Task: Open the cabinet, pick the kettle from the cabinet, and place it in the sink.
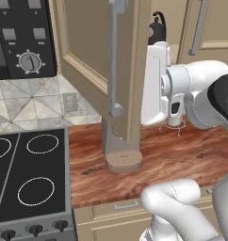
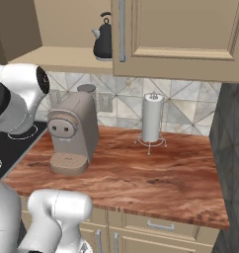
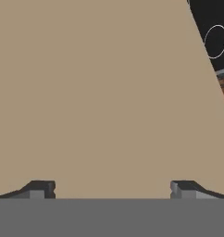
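The claw (image 3: 113, 189) is spreading wide, holding nothing. The kettle (image 2: 104, 42) is sitting in the open cabinet (image 2: 185, 37), upper middle of the frame

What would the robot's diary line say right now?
cabinet: left door open | kettle: on shelf, untouched | gripper: open, empty, facing beige panel
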